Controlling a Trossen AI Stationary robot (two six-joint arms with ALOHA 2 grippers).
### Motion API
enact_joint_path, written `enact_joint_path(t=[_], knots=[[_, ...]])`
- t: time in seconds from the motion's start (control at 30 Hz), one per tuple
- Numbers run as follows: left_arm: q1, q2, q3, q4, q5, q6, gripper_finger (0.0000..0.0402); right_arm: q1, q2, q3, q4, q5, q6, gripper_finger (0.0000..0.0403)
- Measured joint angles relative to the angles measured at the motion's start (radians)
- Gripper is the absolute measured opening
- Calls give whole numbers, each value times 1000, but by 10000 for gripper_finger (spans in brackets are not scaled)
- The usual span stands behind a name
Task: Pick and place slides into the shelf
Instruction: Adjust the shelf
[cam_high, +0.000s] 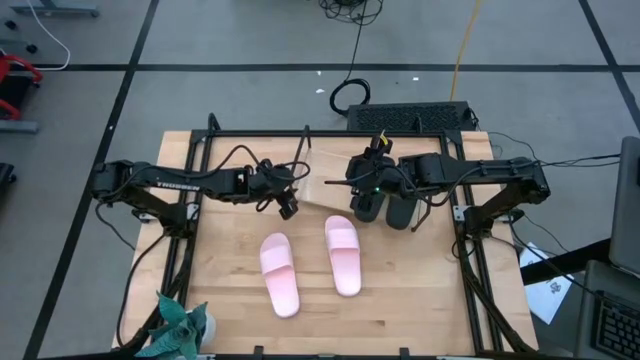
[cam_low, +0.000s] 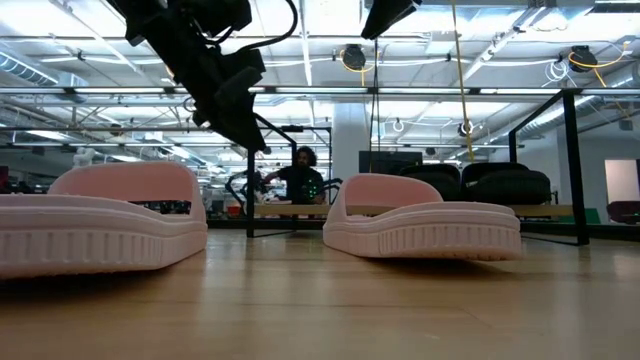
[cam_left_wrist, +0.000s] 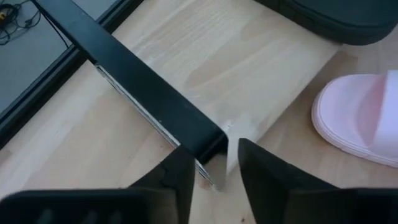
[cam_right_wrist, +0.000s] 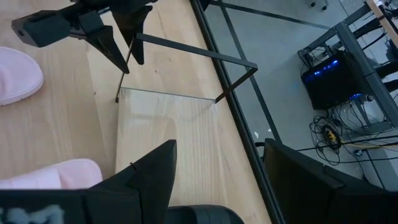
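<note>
Left pincer (cam_left_wrist: 214, 168) straddles shelf (cam_left_wrist: 155, 99) rod; only low view shows person (cam_low: 300, 180).

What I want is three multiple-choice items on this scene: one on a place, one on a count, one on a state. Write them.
1. Where are the black slides?
A. on the shelf's board
B. on the floor
C. in front of the pink ones

2. How many pink slides lie on the table outside the shelf?
A. one
B. two
C. four

3. The right claw is:
A. open
B. shut on a pink slide
C. shut on a rod

Answers: 1 A, the black slides sit on the shelf. 2 B, the pink slides lie side by side on the table. 3 A, the right claw has its fingers wide apart.
</note>
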Motion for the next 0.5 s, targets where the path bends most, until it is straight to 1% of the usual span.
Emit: enact_joint_path(t=[0.37,0.43,0.5], knots=[[0,0,0,4,13,-29,16,0,0,0,0,0,0,231],[-1,-2,0,3,20,-35,11,0,0,0,0,0,0,231],[-1,-2,1,1,23,-35,17,0,0,0,0,0,0,231]])
